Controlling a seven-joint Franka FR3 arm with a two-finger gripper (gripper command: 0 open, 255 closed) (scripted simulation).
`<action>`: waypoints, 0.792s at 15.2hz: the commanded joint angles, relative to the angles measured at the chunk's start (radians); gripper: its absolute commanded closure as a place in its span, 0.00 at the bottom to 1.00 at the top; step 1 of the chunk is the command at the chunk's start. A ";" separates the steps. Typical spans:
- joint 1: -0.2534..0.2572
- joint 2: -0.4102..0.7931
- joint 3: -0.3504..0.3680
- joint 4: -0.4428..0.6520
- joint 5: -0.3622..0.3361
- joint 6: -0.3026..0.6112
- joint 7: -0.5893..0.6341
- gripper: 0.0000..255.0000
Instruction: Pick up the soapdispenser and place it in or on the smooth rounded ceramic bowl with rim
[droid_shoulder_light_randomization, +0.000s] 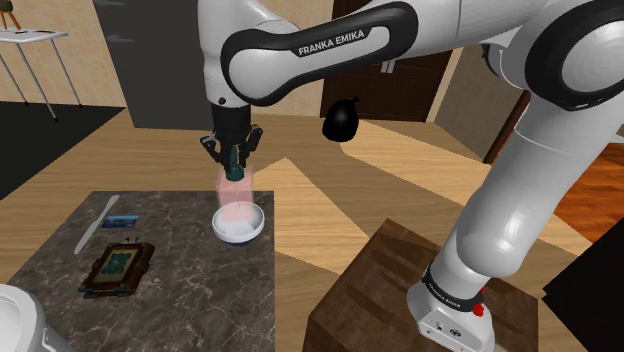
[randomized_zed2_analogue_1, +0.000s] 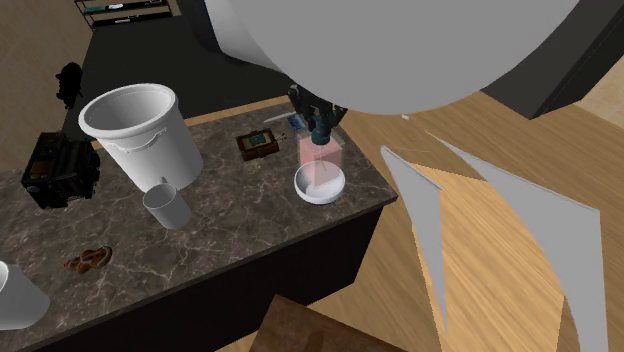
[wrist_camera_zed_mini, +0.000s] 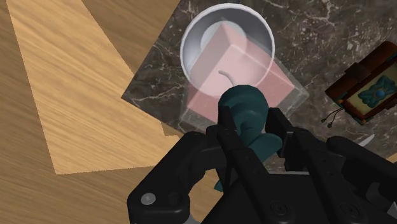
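In the shoulder view, the only writing we can read is "FRANKA EMIKA" in white on the dark band of the arm (droid_shoulder_light_randomization: 300, 45) across the top of the frame. From there the arm bends straight down, so the gripper (droid_shoulder_light_randomization: 233, 152) points at the table (droid_shoulder_light_randomization: 190, 285) at centre left. Its fingers are closed narrowly on the teal pump of the soap dispenser (droid_shoulder_light_randomization: 237, 192). The dispenser hangs upright, and its pink see-through body reaches down into the white bowl (droid_shoulder_light_randomization: 240, 233). We cannot tell whether it touches the bottom. The bowl sits close to the table's right edge, with open wooden floor beyond. A brown framed box (droid_shoulder_light_randomization: 117, 268) lies well apart at lower left.

In the second exterior view, the gripper (randomized_zed2_analogue_1: 320, 118), the soap dispenser (randomized_zed2_analogue_1: 320, 158) and the bowl (randomized_zed2_analogue_1: 318, 197) stack near the table's (randomized_zed2_analogue_1: 230, 235) right-hand corner at centre frame. A white bucket (randomized_zed2_analogue_1: 135, 130) and a cup (randomized_zed2_analogue_1: 165, 206) stand well clear to the left.

In the wrist view, the gripper (wrist_camera_zed_mini: 249, 124) clasps the teal pump. The soap dispenser's (wrist_camera_zed_mini: 235, 70) pink body stretches away from it into the bowl (wrist_camera_zed_mini: 186, 38), right beside the table (wrist_camera_zed_mini: 299, 25) edge.
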 joint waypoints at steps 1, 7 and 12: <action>0.000 0.006 0.000 -0.021 -0.004 0.027 0.004 1.00; 0.000 0.012 0.000 -0.038 -0.008 0.049 0.008 1.00; 0.000 0.012 0.000 -0.038 -0.008 0.049 0.008 0.00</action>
